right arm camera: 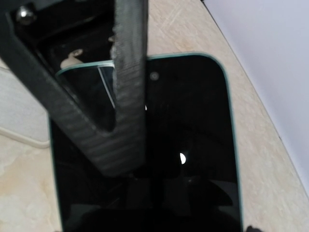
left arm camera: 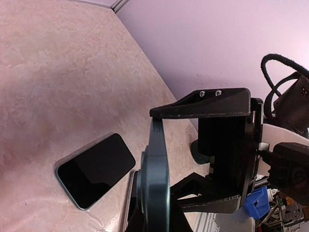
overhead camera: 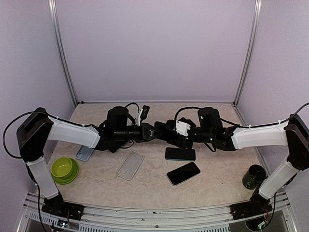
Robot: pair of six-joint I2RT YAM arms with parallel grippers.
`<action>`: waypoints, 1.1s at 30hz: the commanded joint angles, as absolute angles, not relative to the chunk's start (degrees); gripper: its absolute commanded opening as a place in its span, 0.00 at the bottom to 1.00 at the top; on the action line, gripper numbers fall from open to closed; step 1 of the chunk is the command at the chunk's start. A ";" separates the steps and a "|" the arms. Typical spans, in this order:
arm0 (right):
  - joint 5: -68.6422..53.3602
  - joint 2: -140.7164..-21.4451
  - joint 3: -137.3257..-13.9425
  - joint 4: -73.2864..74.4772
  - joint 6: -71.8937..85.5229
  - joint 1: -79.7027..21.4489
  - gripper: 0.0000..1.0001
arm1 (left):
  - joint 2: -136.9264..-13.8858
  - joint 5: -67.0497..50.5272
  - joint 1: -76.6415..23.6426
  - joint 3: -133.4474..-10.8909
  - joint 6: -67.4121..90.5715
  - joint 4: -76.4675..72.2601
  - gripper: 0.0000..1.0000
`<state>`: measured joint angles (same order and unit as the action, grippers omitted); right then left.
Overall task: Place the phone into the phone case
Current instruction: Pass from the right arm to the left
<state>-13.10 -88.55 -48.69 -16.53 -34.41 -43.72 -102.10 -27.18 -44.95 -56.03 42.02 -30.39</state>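
- The table [overhead camera: 217,191] was beige and mottled. Both arms reached over its middle and met there.
- The left gripper [overhead camera: 156,132] was pressed together on the held phone [left arm camera: 157,164], pinching its flat faces. The phone stood edge-on, lifted off the table between the two arms.
- The right gripper [overhead camera: 169,137] had its jaws spread. In the left wrist view its upper finger [left arm camera: 207,104] sat at the phone's far end, and whether it touched could not be told.
- The held phone looked thin, stiff, dark teal and smooth. I judged it fairly heavy for its size, slippery on its faces and easily cracked, so the long edges would give the safer hold.
- Two other phones [overhead camera: 180,153] lay screen-up on the table, near each other and below the grippers.
- The clear case [overhead camera: 130,165] lay flat to the left of them, well apart from the held phone. I judged it light and bendy, likely to skid or flex when pushed on, so one rim would want pinning.
- A side button [left arm camera: 155,129] showed on the held phone's edge.
- No brand, label or writing could be read on anything.
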 commanded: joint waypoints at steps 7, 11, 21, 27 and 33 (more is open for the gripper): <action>-8.56 -84.74 -49.88 -19.05 -30.98 -44.47 0.79 | -100.02 -24.60 -45.09 -54.39 41.36 -32.94 0.00; -8.84 -83.92 -49.83 -18.97 -29.24 -44.47 0.91 | -98.36 -23.29 -45.09 -53.10 40.42 -33.33 0.00; -9.26 -81.82 -50.54 -18.94 -23.22 -44.40 1.00 | -94.33 -22.05 -44.40 -48.90 39.81 -37.49 0.00; -10.33 -81.44 -52.51 -18.50 -11.57 -44.34 1.00 | -91.33 -22.76 -44.30 -46.22 38.96 -40.94 0.00; -14.50 -83.73 -59.27 -8.98 0.72 -42.98 1.00 | -87.96 -23.10 -44.30 -43.03 38.15 -46.01 0.00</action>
<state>-10.68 -83.33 -54.81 -14.04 -9.47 -43.88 -92.20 -22.26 -44.53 -44.71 39.75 -36.95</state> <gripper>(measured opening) 0.996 0.083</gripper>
